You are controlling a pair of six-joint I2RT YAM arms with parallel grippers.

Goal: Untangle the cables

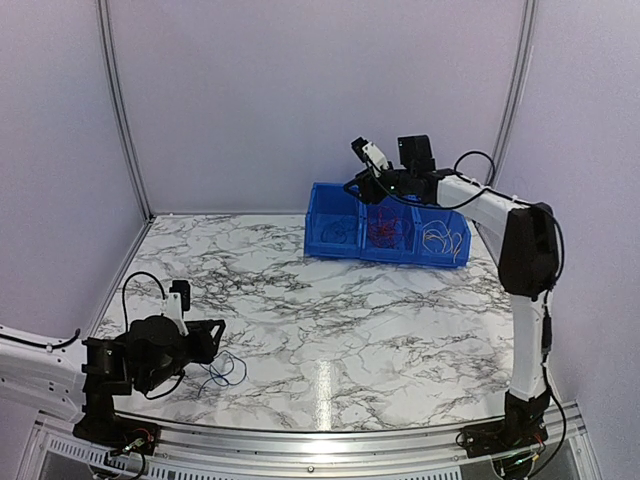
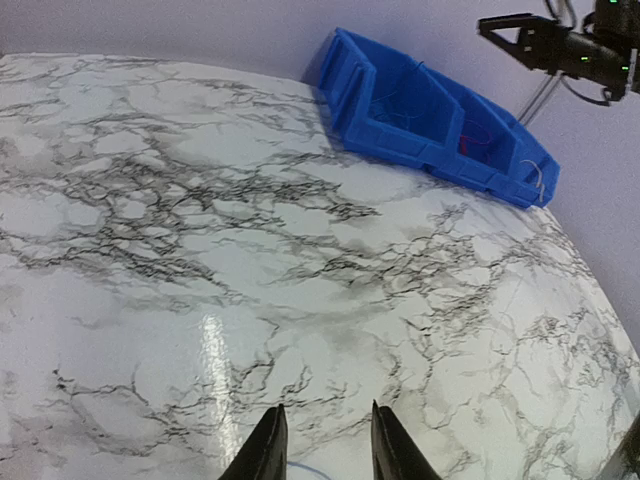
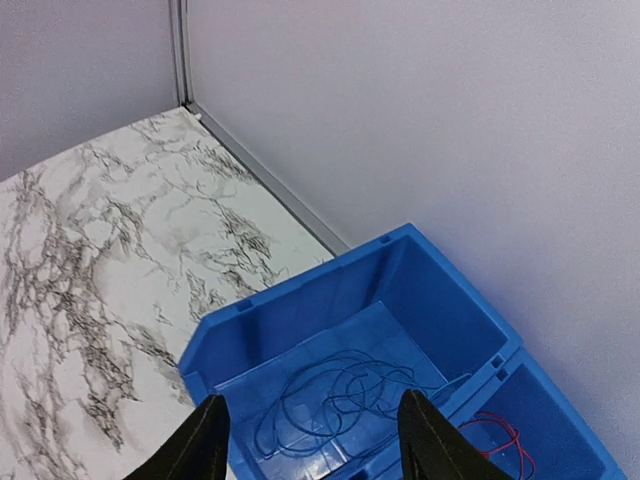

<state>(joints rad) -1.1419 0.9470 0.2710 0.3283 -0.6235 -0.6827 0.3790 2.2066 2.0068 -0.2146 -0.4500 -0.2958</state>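
Two grippers, both empty: the left gripper (image 2: 325,418), jaws narrowly parted, sits low over the table (image 1: 330,300) with a loose blue cable (image 1: 226,370) just beside its fingertips. The right gripper (image 3: 312,400), jaws wide, hangs above the bin (image 3: 300,300) compartment where a coiled blue cable (image 3: 335,385) lies. Closing low there would probably catch several loops and drag the cable out.

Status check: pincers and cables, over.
Right pincer open, empty, over blue cables in bin. Left pincer open by loose cable on table. Nothing blocking.
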